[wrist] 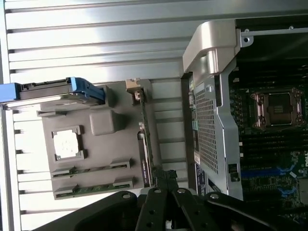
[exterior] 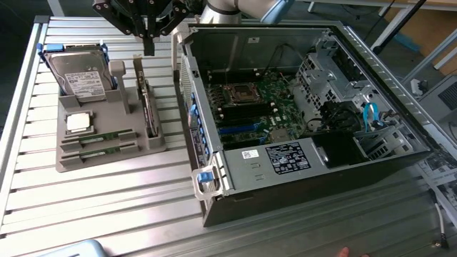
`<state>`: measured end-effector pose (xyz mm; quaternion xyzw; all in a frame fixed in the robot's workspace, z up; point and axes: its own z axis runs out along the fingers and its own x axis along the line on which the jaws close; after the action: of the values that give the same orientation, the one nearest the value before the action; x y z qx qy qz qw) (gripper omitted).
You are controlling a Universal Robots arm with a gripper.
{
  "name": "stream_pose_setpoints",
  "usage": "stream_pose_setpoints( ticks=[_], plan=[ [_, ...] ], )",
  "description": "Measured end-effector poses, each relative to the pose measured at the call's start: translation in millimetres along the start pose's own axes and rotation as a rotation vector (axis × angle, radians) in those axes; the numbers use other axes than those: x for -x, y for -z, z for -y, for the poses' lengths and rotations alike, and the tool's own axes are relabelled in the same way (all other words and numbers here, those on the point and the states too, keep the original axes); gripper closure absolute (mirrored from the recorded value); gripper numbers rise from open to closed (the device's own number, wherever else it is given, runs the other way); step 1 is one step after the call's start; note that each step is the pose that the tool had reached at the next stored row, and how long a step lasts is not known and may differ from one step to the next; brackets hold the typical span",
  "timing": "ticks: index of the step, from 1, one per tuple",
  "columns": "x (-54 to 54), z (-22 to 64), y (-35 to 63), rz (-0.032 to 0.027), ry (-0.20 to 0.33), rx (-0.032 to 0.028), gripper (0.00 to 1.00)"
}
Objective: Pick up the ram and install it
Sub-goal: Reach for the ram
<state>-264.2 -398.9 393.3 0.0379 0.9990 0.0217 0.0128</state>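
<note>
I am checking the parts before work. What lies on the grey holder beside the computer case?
On the grey holder: a hard drive, a silver processor chip, two ram sticks in clips and an upright expansion card. The clips cover the sticks' ends.

Bright light, seemingly overhead; glare whitens the table [wrist: 96,43] in the wrist view; the computer case [exterior: 246,179] is shadowed inside.
</note>
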Motion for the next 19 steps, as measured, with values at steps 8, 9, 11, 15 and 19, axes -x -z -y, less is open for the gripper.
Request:
stream_pose_setpoints(
  ticks=[8,9,11,15,19],
  plan=[
    [-20.0,1.5,0.6,-0.0001,0.0,-0.0001,0.9],
    [-22.4,1.7,0.6,-0.0001,0.0,0.0,0.9],
    [-27.3,2.1,0.8,0.0,0.0,0.0,0.9],
    [-38.3,2.9,1.1,-0.0001,0.0,0.0,0.9],
    [-47.6,3.6,1.3,-0.0001,0.0,-0.0001,0.9]
  ],
)
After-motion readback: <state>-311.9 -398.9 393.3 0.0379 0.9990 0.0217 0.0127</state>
